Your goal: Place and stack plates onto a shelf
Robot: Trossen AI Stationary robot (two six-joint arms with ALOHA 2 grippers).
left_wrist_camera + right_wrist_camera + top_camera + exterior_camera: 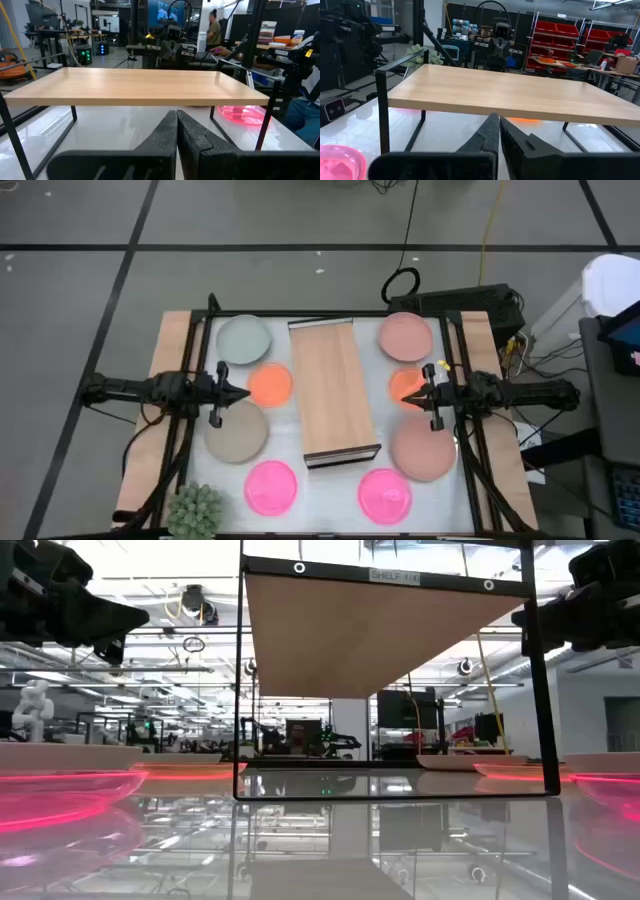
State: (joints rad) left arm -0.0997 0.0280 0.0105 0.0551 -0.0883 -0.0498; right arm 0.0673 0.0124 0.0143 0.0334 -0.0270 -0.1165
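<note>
From my seat: left gripper point(243, 393) hangs left of the long light-wood shelf point(332, 385), fingers pressed together on nothing. Around it lie the pale green-grey round plate point(243, 337), small orange plate point(270, 384), beige plate point(237, 430) and glossy hot-pink plate point(271, 485). The shelf top is bare. Right of it, the right gripper point(409, 398), fingers together too, sits over another small orange plate point(402, 383), between two salmon-pink plates point(405, 335), with a second hot-pink plate point(385, 493) nearest.
</note>
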